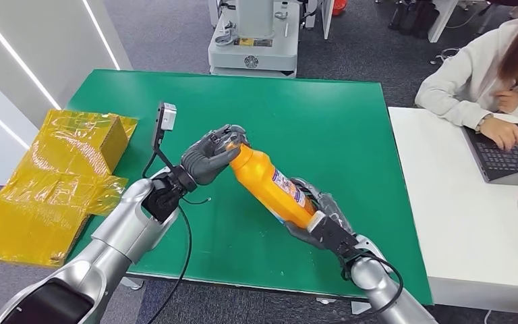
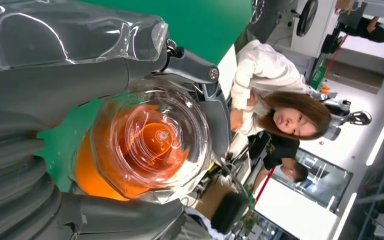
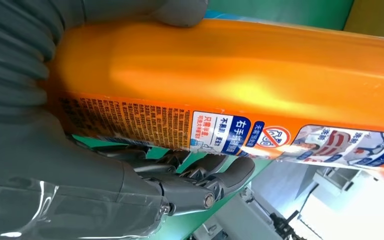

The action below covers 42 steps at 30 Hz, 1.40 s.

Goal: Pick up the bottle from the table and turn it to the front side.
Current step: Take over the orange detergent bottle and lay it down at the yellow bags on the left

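An orange bottle with a blue and white label hangs tilted above the green table, between both hands. My left hand holds its clear-capped top end. My right hand grips its lower body from beneath. In the left wrist view the clear cap faces the camera, with my fingers curled round it. The right wrist view has the bottle lying across my right hand, label text along its side and dark fingers under it.
Crumpled yellow packaging and a cardboard box lie at the table's left edge. A person in a white top works at a laptop on the white desk to the right. A grey machine stands beyond the table.
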Each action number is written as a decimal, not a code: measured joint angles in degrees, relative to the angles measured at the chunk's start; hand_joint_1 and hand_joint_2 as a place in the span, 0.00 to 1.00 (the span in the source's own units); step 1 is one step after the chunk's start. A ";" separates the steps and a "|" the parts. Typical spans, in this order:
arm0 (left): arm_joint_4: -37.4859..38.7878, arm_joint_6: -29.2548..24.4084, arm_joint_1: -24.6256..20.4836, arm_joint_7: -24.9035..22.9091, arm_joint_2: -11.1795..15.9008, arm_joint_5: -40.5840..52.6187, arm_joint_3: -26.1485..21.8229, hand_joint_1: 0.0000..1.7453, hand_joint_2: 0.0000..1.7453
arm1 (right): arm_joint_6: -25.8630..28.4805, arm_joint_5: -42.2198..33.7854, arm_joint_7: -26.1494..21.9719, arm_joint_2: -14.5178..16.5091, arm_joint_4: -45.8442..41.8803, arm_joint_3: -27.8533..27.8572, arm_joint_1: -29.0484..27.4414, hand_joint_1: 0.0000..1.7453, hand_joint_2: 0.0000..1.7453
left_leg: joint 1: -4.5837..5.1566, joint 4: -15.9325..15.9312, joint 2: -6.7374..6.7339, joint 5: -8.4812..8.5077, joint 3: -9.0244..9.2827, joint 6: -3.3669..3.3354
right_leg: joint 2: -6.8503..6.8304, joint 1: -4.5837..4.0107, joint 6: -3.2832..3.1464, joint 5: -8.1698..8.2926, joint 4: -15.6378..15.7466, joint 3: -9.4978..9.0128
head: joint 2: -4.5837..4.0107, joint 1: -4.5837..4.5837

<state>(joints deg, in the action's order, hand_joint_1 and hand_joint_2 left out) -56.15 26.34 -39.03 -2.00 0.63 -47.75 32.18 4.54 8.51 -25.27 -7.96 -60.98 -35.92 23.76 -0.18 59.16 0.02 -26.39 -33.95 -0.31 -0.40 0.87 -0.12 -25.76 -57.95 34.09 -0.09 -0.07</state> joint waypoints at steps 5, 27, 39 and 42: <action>0.00 -0.93 -0.24 0.67 -0.74 -0.66 1.39 1.00 1.00 | 0.79 -0.32 0.00 -1.00 -2.27 1.06 -1.87 1.00 1.00 | 0.01 0.02 -0.05 0.00 -0.04 0.00 | 0.04 0.01 0.00 0.01 0.00 0.05 | 0.00 -0.01; -0.23 -14.31 -0.51 14.45 -4.09 13.18 2.73 1.00 1.00 | 3.13 0.02 2.87 -1.62 -8.96 7.11 -6.51 0.00 1.00 | 0.00 0.03 -0.05 0.00 -0.11 0.00 | 0.04 0.00 0.03 0.03 -0.02 0.09 | 0.00 -0.01; -0.75 -15.34 -1.22 14.63 -3.30 14.83 -1.67 1.00 1.00 | 2.60 0.07 2.91 -1.46 -9.51 8.28 -6.54 0.00 1.00 | 0.00 0.03 -0.04 0.00 -0.13 0.00 | 0.03 0.00 0.03 0.03 -0.03 0.09 | 0.00 -0.01; -1.04 -16.43 -1.30 15.69 -3.24 17.01 -1.97 1.00 1.00 | 2.48 0.11 2.92 -1.36 -9.51 8.34 -6.55 0.00 1.00 | 0.00 0.03 -0.04 0.00 -0.13 0.00 | 0.03 0.00 0.03 0.03 -0.02 0.09 | 0.00 -0.01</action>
<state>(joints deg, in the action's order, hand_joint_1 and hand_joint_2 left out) -57.19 9.91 -40.33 13.69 -2.60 -30.73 30.21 7.02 8.62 -22.35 -9.32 -70.49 -27.58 17.21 -0.18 59.19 -0.01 -26.39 -34.08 -0.32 -0.37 0.88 -0.09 -25.73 -57.98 34.18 -0.09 -0.07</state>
